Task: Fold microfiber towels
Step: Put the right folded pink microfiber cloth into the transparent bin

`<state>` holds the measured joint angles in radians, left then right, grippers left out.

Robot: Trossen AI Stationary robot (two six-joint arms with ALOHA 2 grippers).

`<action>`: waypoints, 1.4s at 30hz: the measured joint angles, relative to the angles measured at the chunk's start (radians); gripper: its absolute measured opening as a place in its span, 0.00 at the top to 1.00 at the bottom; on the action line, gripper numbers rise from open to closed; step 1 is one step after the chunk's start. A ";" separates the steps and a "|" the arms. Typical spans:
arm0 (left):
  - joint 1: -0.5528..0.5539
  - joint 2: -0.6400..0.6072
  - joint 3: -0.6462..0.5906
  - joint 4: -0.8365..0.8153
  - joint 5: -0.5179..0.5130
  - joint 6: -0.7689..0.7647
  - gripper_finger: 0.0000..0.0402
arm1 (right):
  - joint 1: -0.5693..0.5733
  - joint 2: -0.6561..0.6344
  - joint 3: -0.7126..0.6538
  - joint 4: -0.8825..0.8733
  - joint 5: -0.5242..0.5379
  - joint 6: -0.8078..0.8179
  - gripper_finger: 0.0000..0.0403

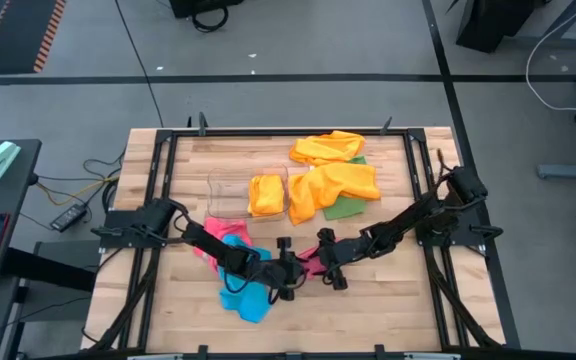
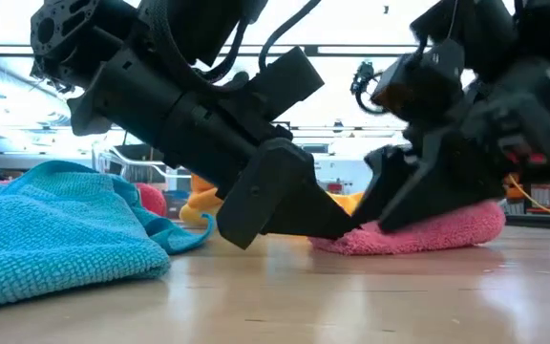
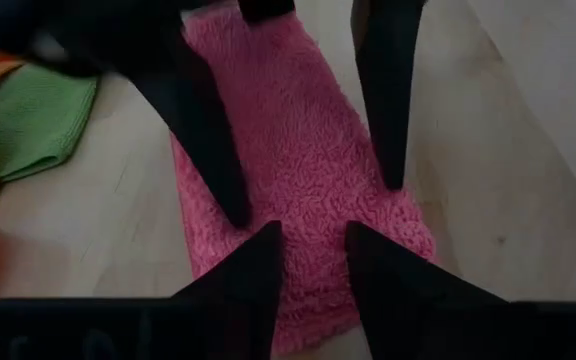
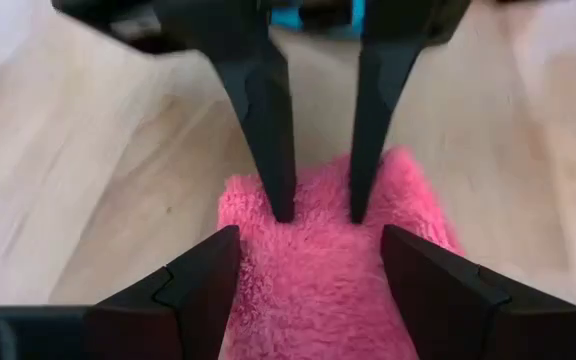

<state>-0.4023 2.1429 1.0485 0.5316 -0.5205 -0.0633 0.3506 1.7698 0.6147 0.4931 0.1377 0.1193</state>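
Note:
A pink towel (image 1: 307, 262), folded into a narrow strip (image 3: 298, 120), lies flat on the wooden table between my two grippers. My left gripper (image 3: 310, 240) comes from the table's left, its fingers a little apart, tips down at one end of the strip. My right gripper (image 4: 308, 250) comes from the right, open wide, over the same end. A blue towel (image 1: 248, 298) lies crumpled under my left arm, and another pink cloth (image 1: 226, 235) lies behind it. My left gripper's fingertips (image 4: 283, 205) rest on the end of the pink strip (image 4: 318, 225), slanting down from the table's left. Nothing is pinched between them. My right gripper's fingertips (image 3: 236, 205) are over the strip near the same end, one at a long edge, slanting down from the right. The strip stays flat on the table.
A clear bin (image 1: 230, 195) at mid-table holds a folded orange towel (image 1: 266, 195). Loose orange towels (image 1: 333, 185) and a green one (image 1: 348, 208) lie behind the grippers toward the far right. Bare wood lies toward the near edge (image 1: 368, 320).

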 joint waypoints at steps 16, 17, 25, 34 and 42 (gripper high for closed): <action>-0.009 -0.003 0.001 -0.043 -0.005 -0.013 0.50 | 0.011 -0.060 0.002 -0.187 0.098 -0.010 0.37; -0.009 -0.003 0.001 -0.044 -0.005 -0.013 0.50 | 0.011 -0.064 0.002 -0.194 0.097 -0.005 0.37; -0.010 -0.003 0.001 -0.052 -0.003 -0.034 0.50 | 0.010 -0.147 0.002 -0.382 0.091 0.092 0.37; -0.010 -0.003 0.001 -0.067 -0.001 -0.038 0.48 | 0.010 -0.298 0.002 -0.760 0.071 0.247 0.37; -0.010 -0.004 0.001 -0.073 0.000 -0.038 0.49 | 0.022 -0.445 0.000 -0.960 0.084 0.347 0.37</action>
<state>-0.4126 2.1389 1.0492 0.4587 -0.5203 -0.1018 0.3729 1.3250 0.6147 -0.4667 0.2218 0.4662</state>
